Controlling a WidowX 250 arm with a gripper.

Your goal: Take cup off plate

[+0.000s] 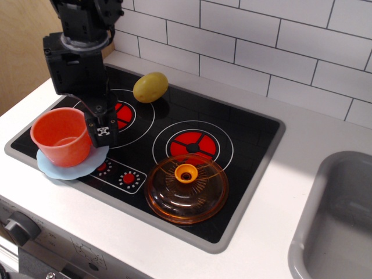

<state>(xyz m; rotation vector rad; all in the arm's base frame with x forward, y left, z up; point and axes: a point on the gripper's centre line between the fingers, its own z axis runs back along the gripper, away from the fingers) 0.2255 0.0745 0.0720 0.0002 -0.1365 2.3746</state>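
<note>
The orange-red cup (61, 136) stands upright on the pale blue scalloped plate (58, 169) at the front left corner of the toy stove. My black gripper (102, 131) is lowered against the cup's right side, where the handle is. The fingers hide the handle. The jaws look open, with one finger (106, 132) touching or nearly touching the cup wall. The cup rests on the plate and is not lifted.
A transparent orange domed lid (186, 187) with a knob lies on the black stove top (244, 145) at the front middle. A yellow-green potato-like toy (150, 87) sits at the back by the left burner. A grey sink (340, 221) is at the right. A tiled wall stands behind.
</note>
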